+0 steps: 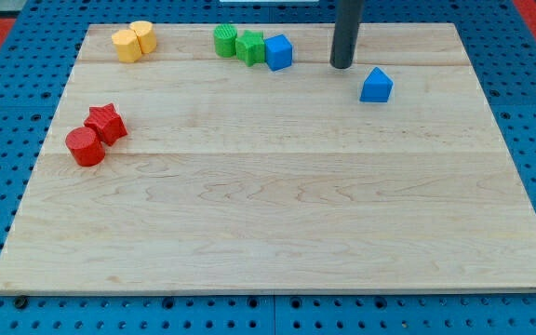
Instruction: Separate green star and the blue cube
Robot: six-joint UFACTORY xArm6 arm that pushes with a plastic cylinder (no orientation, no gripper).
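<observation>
On the pale wood-grain desk [277, 214], taking the blue cube [278, 52] as landmark, the view reads left to right. Far to its left and lower sit a red cylinder [85, 147] and a red star [106, 122], touching each other. Up near the top edge, well left of the cube, two yellow blocks, one six-sided [127, 46] and one rounded [142, 36], press together. Just left of the cube comes a ribbed green cylinder [225, 40], then the green star [249, 46], which touches the cube's left face. My tip [342, 66], the end of a smooth dark rod, stands near the cube's right, apart from it; there is no gripper to report. Further right and slightly lower lies a blue peaked block [376, 86].
</observation>
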